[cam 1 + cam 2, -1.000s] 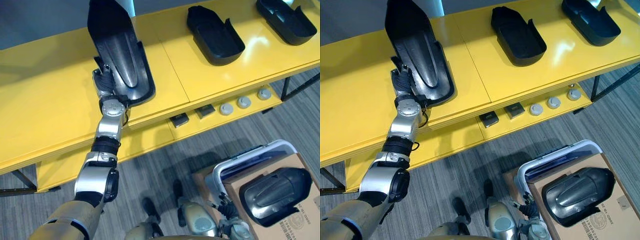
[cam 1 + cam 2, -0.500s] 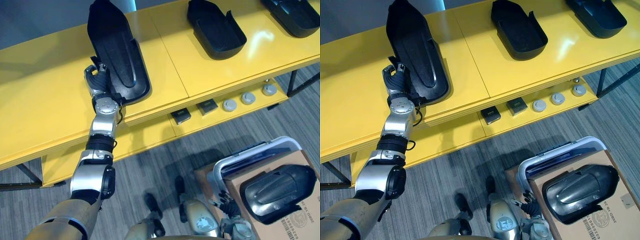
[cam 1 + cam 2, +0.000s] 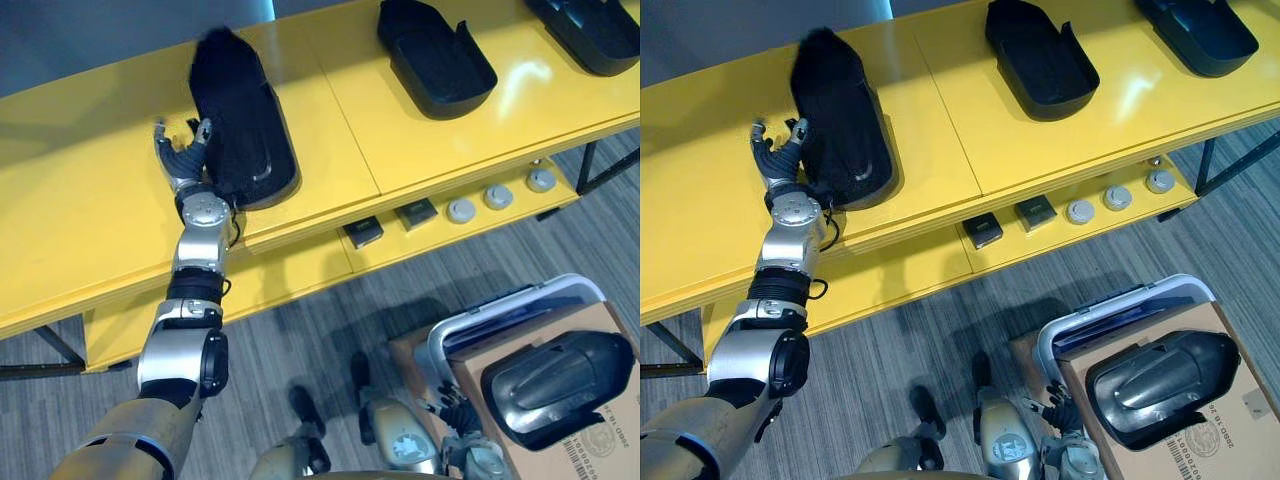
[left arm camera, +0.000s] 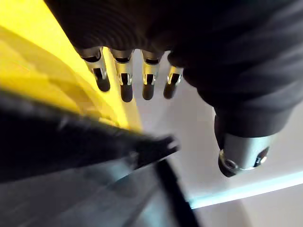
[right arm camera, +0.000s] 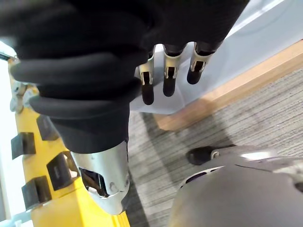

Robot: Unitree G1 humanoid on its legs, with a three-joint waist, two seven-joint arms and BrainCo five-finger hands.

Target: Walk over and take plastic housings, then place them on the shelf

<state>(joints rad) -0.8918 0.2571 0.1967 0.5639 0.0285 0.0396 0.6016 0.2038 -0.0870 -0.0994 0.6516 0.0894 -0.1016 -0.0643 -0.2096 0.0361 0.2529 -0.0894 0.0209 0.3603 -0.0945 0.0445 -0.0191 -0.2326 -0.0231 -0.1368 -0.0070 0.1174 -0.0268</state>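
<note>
Since approx. 1 s ago the left hand has let go of the placed housing — it was tipped up in the grip, and now its far end is still dropping toward the yellow shelf w/ the hand just beside its left flank. The left fingers are half-curled and open, holding nothing, and the thumb sits close to the housing's rim. Two other housings rest farther to the right on the same shelf, well apart from the first. One more, the boxed housing, lies on a cardboard box by a white bin, w/ the right hand near it, fingers relaxed and empty.

Main risk, by the look of it: the hand is so near the placed housing that a careless pull-back could hook a fingertip or the thumb on the rim and drag or spin the part. Its near end is already close to the shelf's front edge, so a small tug may tip it off onto the floor. A retreat up and to the left, away from the rim, seems safer than straight back.

Second risk — the body turning toward the box before the arm is clear of the shelf, which would sweep the forearm along the front edge. Contact btw. thumb and rim can't be confirmed; the left wrist view is smeared there.
</note>
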